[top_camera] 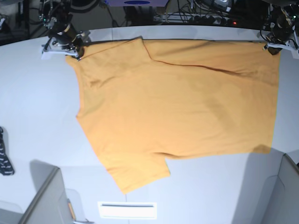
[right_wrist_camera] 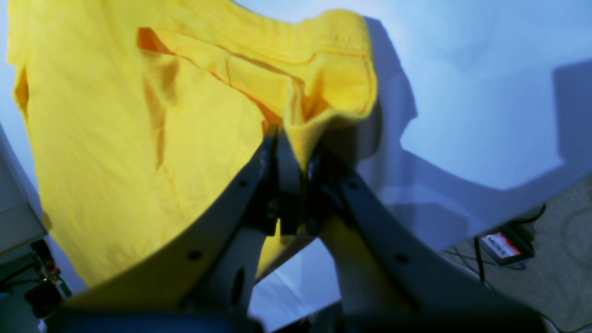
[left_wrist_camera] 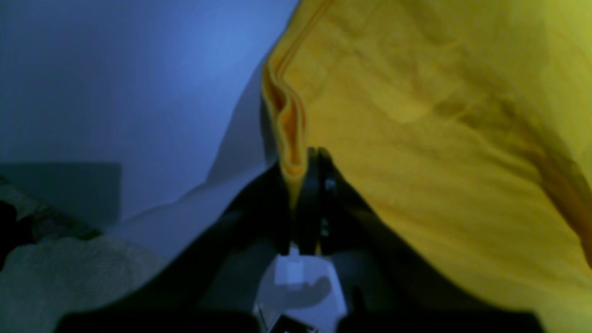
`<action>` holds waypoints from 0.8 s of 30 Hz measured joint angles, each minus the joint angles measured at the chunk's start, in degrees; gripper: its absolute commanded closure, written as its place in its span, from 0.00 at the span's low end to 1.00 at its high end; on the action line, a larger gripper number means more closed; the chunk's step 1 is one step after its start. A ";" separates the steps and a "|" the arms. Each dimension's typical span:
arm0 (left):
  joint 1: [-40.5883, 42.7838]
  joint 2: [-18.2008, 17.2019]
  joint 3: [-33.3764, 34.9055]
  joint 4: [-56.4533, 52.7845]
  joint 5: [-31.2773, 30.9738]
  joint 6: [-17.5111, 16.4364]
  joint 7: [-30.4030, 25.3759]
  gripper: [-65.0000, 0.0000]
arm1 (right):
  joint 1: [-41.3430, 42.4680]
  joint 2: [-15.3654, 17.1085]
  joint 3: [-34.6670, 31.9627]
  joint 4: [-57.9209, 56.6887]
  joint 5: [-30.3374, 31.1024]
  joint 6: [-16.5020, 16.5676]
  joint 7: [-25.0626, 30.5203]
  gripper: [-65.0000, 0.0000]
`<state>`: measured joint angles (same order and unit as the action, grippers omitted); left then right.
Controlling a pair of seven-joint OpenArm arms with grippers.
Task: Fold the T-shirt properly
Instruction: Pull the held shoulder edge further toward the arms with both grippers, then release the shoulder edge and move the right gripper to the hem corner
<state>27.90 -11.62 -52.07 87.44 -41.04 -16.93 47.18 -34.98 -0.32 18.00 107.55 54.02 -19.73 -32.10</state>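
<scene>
A large plain orange-yellow short-sleeved cloth T-shirt (top_camera: 177,102) is spread across the white bench (top_camera: 37,116), occupying most of its middle and far portion. One sleeve is directed toward the near edge of the bench, and the straight hem is laid along the right side as seen in the base view. The far portion of the cloth is observed to be doubled over on itself, with a diagonal crease visible near the far edge.

The left gripper (left_wrist_camera: 309,159) is located at the far right corner of the bench in the base view. Its dark jaws are pressed together on a bunched, folded edge of the T-shirt, and the cloth is seen hanging and stretching away from the pinch in the left wrist view.

The right gripper (right_wrist_camera: 291,143) is located at the far left corner of the bench in the base view. Its dark jaws are likewise closed tight, with a gathered fold of the T-shirt clamped between them. Several layers of fabric are seen bunched just beyond the fingertips in the right wrist view.

The cloth between the two grippers is drawn along the far edge of the bench. A dark strap-like item (top_camera: 4,156) is noted at the left edge of the bench, well apart from the T-shirt.
</scene>
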 measured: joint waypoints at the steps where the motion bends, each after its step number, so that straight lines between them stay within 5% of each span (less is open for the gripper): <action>1: 0.24 0.00 0.00 0.00 0.02 0.00 0.00 1.00 | -0.55 0.00 0.00 0.09 0.02 -0.02 -0.07 1.00; 14: 1.79 0.02 -0.02 0.00 0.00 -0.02 0.00 1.00 | -2.03 0.00 0.00 0.13 -0.02 -0.02 -0.04 1.00; 17: 1.86 0.04 -0.13 0.00 0.00 0.00 -0.20 1.00 | -2.91 0.00 0.02 1.29 -0.07 0.00 0.00 0.72; 18: 1.92 0.02 -0.15 0.00 0.00 0.00 -0.20 0.95 | -3.48 0.00 0.15 2.23 -0.07 -0.04 0.00 0.64; 20: 2.01 0.02 -0.22 0.00 0.04 0.02 -0.20 0.69 | -4.26 0.02 0.17 2.93 -0.13 -0.04 0.66 0.52; 24: 1.97 0.02 -0.35 0.09 0.09 0.04 -0.74 0.31 | -4.26 0.02 0.17 3.65 -0.22 -0.04 0.63 0.51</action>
<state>29.87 -11.60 -52.42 87.53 -40.95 -16.88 46.44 -39.24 -0.30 18.17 111.20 53.80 -19.77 -31.46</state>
